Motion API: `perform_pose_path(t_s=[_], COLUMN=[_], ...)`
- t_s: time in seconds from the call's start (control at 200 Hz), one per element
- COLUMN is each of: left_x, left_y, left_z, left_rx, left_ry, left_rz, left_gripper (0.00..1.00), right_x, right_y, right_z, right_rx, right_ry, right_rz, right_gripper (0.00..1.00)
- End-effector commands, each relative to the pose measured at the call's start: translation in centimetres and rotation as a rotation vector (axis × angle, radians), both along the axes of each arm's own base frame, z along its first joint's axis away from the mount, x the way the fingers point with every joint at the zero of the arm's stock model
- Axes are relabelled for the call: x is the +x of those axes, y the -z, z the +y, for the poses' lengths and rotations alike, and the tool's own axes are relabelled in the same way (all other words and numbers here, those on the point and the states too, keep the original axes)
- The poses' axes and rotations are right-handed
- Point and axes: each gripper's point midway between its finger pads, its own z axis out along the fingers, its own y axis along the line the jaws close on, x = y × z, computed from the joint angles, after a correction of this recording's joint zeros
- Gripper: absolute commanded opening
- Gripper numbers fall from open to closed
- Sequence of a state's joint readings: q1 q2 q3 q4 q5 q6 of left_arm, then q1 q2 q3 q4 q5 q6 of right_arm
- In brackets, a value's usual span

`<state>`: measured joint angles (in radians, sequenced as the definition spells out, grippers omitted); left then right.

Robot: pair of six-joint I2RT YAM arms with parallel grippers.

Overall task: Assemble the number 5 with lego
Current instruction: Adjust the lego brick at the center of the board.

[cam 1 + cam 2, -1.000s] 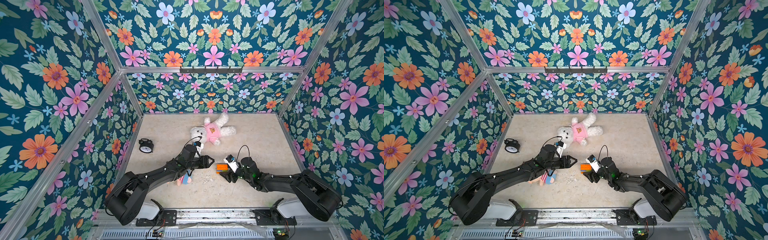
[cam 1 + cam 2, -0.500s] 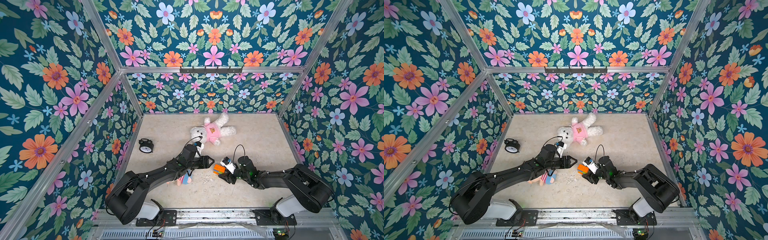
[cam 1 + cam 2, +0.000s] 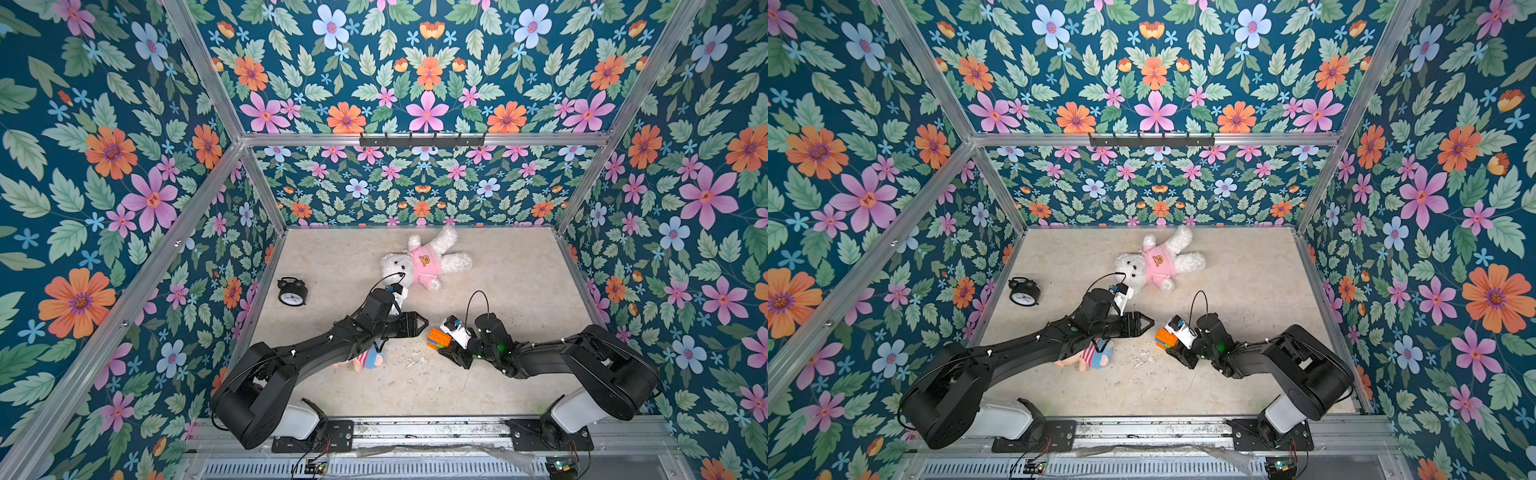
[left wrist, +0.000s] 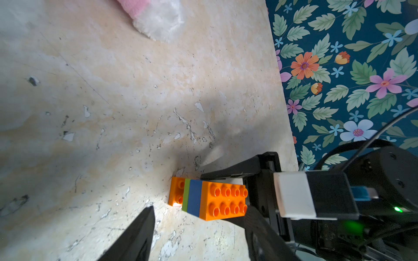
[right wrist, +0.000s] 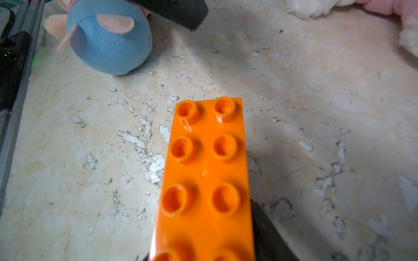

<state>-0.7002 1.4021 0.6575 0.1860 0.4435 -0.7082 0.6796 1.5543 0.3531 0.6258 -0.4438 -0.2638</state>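
The lego (image 4: pixel 203 197) is one small striped block of orange, lime green, blue and orange, low over the table near its middle (image 3: pixel 438 337) (image 3: pixel 1164 337). My right gripper (image 3: pixel 445 340) (image 3: pixel 1171 341) (image 5: pixel 203 237) is shut on it, with a black finger (image 4: pixel 226 173) along each long side. The studded orange top (image 5: pixel 205 169) fills the lower middle of the right wrist view. My left gripper (image 3: pixel 420 322) (image 3: pixel 1147 322) hangs open and empty just left of the block, one finger (image 4: pixel 138 232) pointing at it.
A white teddy bear in a pink shirt (image 3: pixel 424 262) lies behind the grippers. A black alarm clock (image 3: pixel 292 292) stands at the back left. A small blue-headed plush doll (image 3: pixel 368 357) (image 5: pixel 108 38) lies under my left arm. Floral walls enclose the table.
My right gripper has slid a little to the left over the block and its jaws have closed in on the block's sides. The left arm has stayed where it was.
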Motion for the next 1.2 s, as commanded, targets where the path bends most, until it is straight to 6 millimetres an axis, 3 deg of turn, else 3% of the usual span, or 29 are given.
perform_pose_path(t_s=[0.0,0.16,0.435,0.45,0.57,0.805,0.995,1.195], left_x=[0.2,0.4,0.6,0.7,0.7,0.7,0.6,0.5], left_y=[-0.4,-1.0,-2.6,-2.7,-2.8,-3.0,-3.1,-3.1], left_z=[-0.1,0.0,1.1,1.2,1.7,1.8,1.9,2.0], left_rx=[-0.003,-0.007,-0.003,-0.003,0.016,0.022,0.023,0.024], left_ry=[-0.002,-0.006,-0.059,-0.063,-0.078,-0.081,-0.082,-0.081], left_rz=[-0.014,-0.028,-0.079,-0.083,-0.091,-0.095,-0.091,-0.094], left_gripper=[0.67,0.67,0.67,0.67,0.67,0.67,0.67,0.67], right_x=[0.0,-0.5,-2.4,-2.5,-2.9,-2.4,-1.8,0.8], right_y=[-0.8,-0.7,-1.5,-0.5,0.5,2.1,2.0,1.6], right_z=[0.4,0.9,3.5,3.5,3.9,4.2,4.2,3.1], right_rx=[0.045,0.071,0.138,0.118,0.078,-0.022,-0.020,0.000], right_ry=[0.004,-0.007,-0.139,-0.133,-0.147,-0.103,-0.075,0.045], right_rz=[0.005,0.065,0.308,0.344,0.459,0.614,0.635,0.597], right_gripper=[0.39,0.35,0.36,0.36,0.36,0.39,0.42,0.48])
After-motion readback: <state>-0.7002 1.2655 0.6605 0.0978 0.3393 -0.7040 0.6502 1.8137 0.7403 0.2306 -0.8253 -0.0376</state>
